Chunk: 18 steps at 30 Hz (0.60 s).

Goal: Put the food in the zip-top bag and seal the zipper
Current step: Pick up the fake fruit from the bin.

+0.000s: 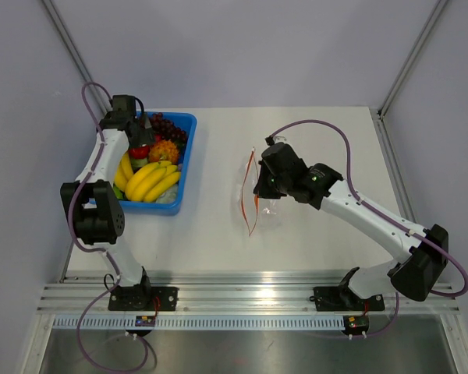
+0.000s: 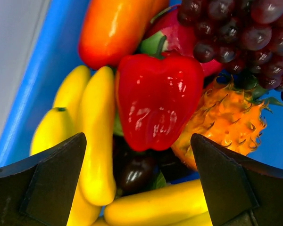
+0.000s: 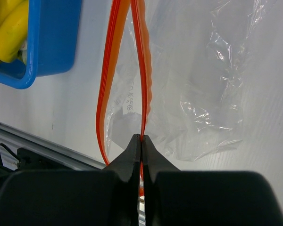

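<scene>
Food (image 1: 150, 178), location?
— All in the blue tray (image 1: 189, 156) at the far left of the worktop (image 1: 218, 241). None is in the zip-top bag (image 3: 203, 84), which hangs from the right jaws to the tray's right.
— Left jaws?
— Spread wide and holding nothing, poised directly over the red pepper (image 2: 158, 106). Judged to be lining up a pick.
— Right jaws?
— Pinched shut on one lip of the zipper (image 3: 142, 70), drawing it apart from the other lip. Judged purpose: to hold the mouth open toward the tray for loading.
— Progress?
— Early. Nothing bagged, zipper unsealed.
</scene>
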Motion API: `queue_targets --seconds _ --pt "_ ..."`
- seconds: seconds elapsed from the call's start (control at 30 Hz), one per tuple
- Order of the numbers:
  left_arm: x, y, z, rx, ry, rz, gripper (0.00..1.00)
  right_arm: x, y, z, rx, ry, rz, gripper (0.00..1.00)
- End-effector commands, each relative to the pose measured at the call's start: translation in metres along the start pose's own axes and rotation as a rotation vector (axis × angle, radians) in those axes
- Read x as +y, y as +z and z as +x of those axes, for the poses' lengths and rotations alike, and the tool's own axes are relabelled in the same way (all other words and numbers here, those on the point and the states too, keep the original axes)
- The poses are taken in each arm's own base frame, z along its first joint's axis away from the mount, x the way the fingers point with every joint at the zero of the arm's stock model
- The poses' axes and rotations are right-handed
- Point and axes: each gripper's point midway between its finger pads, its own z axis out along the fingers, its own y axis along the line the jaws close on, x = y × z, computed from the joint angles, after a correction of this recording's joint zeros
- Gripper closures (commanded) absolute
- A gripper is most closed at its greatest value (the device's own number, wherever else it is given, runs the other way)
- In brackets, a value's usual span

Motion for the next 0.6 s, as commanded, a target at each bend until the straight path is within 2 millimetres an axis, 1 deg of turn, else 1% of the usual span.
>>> queue_targets --seconds 0.0,0.13,0.27,0.3,0.33,0.43,0.5,0.53,0.57 --pt "-0.016 -0.004 -0.032 -0.090 -0.013 0.074 0.03 0.001 -0.003 -0.008 -0.023 -0.001 0.002 0.96" --pt "-0.022 0.001 -0.035 -0.099 -0.016 0.097 0.04 0.002 0.000 -0.003 -0.007 0.003 -0.004 0.96" --pt "-0.020 0.008 -0.039 -0.115 -0.012 0.078 0.07 0.002 0.004 0.001 0.009 0.006 -0.009 0.95" --pt "-0.019 0.013 -0.039 -0.113 -0.009 0.067 0.07 0.003 0.004 0.000 0.009 0.005 -0.011 0.96" --pt "-0.020 0.014 -0.044 -0.119 -0.007 0.065 0.06 0.003 0.004 0.000 0.010 -0.002 -0.010 0.95" --pt "-0.022 0.021 -0.048 -0.107 -0.004 0.059 0.06 0.002 0.004 -0.002 0.005 -0.006 -0.007 0.94" --pt "-0.024 0.024 -0.047 -0.099 -0.001 0.061 0.06 0.002 0.005 -0.002 0.006 -0.010 -0.001 0.94" --pt "-0.025 0.026 -0.051 -0.104 0.001 0.060 0.06 0.002 0.005 -0.001 0.007 -0.011 -0.002 0.94" --pt "-0.024 0.029 -0.049 -0.095 0.007 0.055 0.07 0.002 0.004 -0.001 0.008 -0.013 -0.001 0.94"
